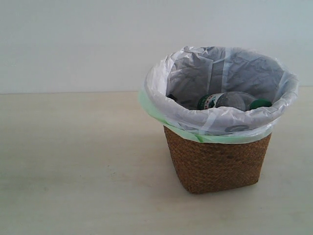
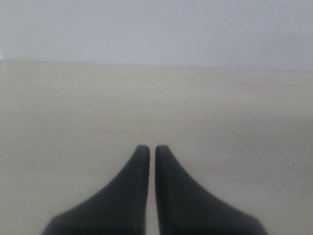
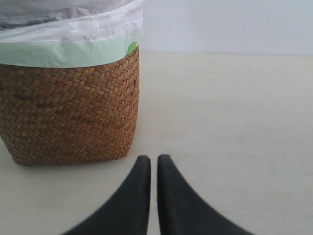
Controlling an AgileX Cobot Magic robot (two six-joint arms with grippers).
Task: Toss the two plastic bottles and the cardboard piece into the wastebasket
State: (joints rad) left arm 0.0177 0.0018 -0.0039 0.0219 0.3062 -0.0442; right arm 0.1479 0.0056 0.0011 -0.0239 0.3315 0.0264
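Spreading wide beside wastebasket (image 1: 217,164): tabletop (image 1: 73,166).

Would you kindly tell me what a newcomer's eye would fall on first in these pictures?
The brown woven wicker wastebasket, lined with a crinkly white plastic bag, dominates the right of the exterior view on the pale table. Inside it lies a clear plastic bottle with a green cap. In the wrist views the left gripper and right gripper show dark jaws shut on nothing.
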